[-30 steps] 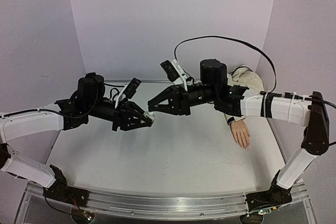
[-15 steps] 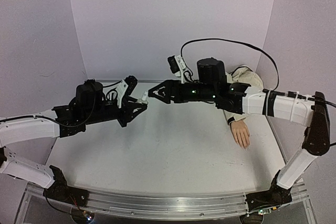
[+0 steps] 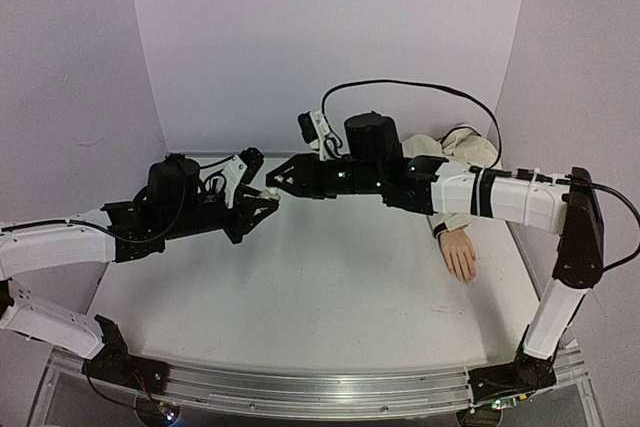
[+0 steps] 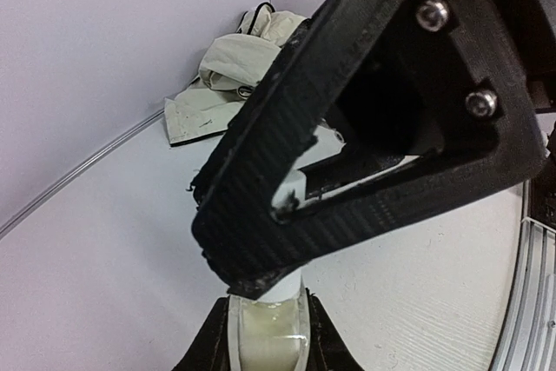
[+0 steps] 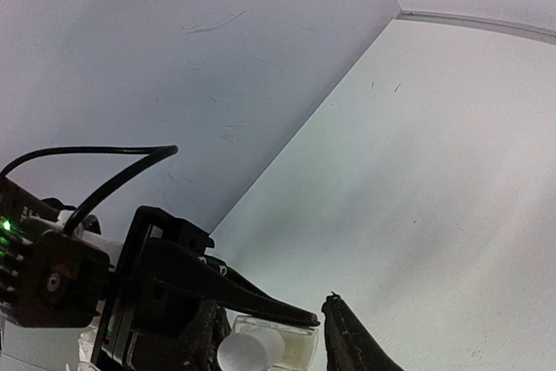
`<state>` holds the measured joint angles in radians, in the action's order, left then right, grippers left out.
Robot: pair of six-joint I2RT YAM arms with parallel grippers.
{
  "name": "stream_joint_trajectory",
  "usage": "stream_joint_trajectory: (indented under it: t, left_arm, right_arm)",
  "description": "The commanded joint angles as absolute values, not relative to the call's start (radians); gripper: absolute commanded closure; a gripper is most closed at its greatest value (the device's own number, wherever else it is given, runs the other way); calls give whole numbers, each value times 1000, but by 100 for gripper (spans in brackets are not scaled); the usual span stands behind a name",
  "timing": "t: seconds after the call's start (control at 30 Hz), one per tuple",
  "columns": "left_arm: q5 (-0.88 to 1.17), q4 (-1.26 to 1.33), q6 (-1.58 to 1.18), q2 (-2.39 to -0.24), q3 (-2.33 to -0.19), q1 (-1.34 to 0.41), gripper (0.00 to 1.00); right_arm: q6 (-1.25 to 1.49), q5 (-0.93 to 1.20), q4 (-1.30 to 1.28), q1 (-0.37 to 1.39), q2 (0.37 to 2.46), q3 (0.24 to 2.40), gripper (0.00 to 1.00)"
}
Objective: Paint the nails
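White table [image 3: 300, 297], lilac walls [image 3: 300, 47]; left tool [image 3: 263, 197] pinches bottle [image 4: 261, 345], right tool [image 5: 269, 323] spread round cap [image 5: 248, 351].

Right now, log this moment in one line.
left tool: shut on small clear bottle; right tool: open around white cap; peach mannequin hand: untouched

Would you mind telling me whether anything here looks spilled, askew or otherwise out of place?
Nothing looks spilled or damaged. The capped bottle is in the left gripper. The only untidy thing is the jacket, bunched in the far right corner; the mannequin hand lies flat by the right edge of the table.
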<state>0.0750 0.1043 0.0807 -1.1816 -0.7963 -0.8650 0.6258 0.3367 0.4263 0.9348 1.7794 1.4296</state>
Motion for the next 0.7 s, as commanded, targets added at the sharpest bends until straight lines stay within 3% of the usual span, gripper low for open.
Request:
stream_joint_trajectory:
  t: [0.0, 0.17, 0.3, 0.33, 0.43, 0.5, 0.57, 0.67]
  left_arm:
    - [64, 143, 87, -1169, -830, -869, 100]
    - [105, 140, 55, -1159, -834, -868, 100]
    - [304, 129, 40, -1126, -839, -859, 100]
    - [414, 129, 30, -1114, -841, -841, 100]
    - [1016, 131, -54, -1121, -884, -751, 100]
    - [1325, 131, -118, -1184, -951, -739, 100]
    - [1419, 133, -186, -1260, -1002, -732, 100]
    - [1332, 132, -186, -1286, -999, -720, 100]
  right_arm:
    - [635, 369, 462, 936, 1793, 1491, 65]
    - [577, 449, 474, 934, 1781, 1478, 83]
    - [419, 633, 515, 906, 1718, 1396, 100]
    - [366, 765, 540, 898, 1704, 1371, 100]
    - [193, 1188, 556, 897, 1678, 1320, 100]
    - [190, 1227, 549, 896, 1669, 1307, 100]
    - [186, 1228, 544, 896, 1657, 1296, 100]
    - [181, 1127, 544, 896, 1628, 1269, 100]
